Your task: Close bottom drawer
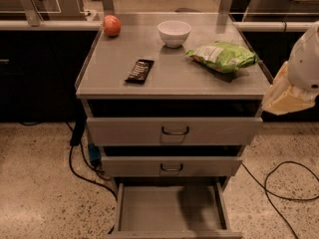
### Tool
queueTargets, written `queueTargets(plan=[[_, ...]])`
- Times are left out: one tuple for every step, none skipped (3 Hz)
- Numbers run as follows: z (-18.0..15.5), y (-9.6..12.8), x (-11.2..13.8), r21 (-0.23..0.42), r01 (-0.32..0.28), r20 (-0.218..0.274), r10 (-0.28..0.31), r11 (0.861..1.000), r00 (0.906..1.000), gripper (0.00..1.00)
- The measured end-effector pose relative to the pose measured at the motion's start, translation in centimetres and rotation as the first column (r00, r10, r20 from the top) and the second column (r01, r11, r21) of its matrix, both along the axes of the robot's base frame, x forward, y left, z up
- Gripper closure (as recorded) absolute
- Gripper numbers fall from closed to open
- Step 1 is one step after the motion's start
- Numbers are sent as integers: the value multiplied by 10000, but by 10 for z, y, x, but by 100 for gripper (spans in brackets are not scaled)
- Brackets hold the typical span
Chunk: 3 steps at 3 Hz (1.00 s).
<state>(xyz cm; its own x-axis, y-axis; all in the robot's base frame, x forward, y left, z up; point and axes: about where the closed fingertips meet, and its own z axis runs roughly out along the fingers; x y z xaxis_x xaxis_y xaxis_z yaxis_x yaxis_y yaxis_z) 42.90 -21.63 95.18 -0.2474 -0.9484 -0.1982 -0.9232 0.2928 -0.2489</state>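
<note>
At cabinet foot, bottom drawer gapes; arm hangs far right, gripper shut; off-centre push could jam it.

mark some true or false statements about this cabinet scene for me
1. The bottom drawer stands pulled out. True.
2. The apple sits in the white bowl. False: the apple lies apart from the white bowl, at the back left of the cabinet top.
3. The green bag lies on the right side of the cabinet top. True.
4. The hand grips the bottom drawer's front. False: the hand shows at the right edge.
5. The dark bar lies in the middle drawer. False: the dark bar lies on the cabinet top.
</note>
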Motion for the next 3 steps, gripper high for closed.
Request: queueTargets(plan=[[-39,0,-13,-203,151,-92,-153,9997,9998,100],[-115,2,-31,-378,241,-691,-267,9990,9973,100],[-170,4,-43,-428,84,-1123,-132,9990,9936,100]])
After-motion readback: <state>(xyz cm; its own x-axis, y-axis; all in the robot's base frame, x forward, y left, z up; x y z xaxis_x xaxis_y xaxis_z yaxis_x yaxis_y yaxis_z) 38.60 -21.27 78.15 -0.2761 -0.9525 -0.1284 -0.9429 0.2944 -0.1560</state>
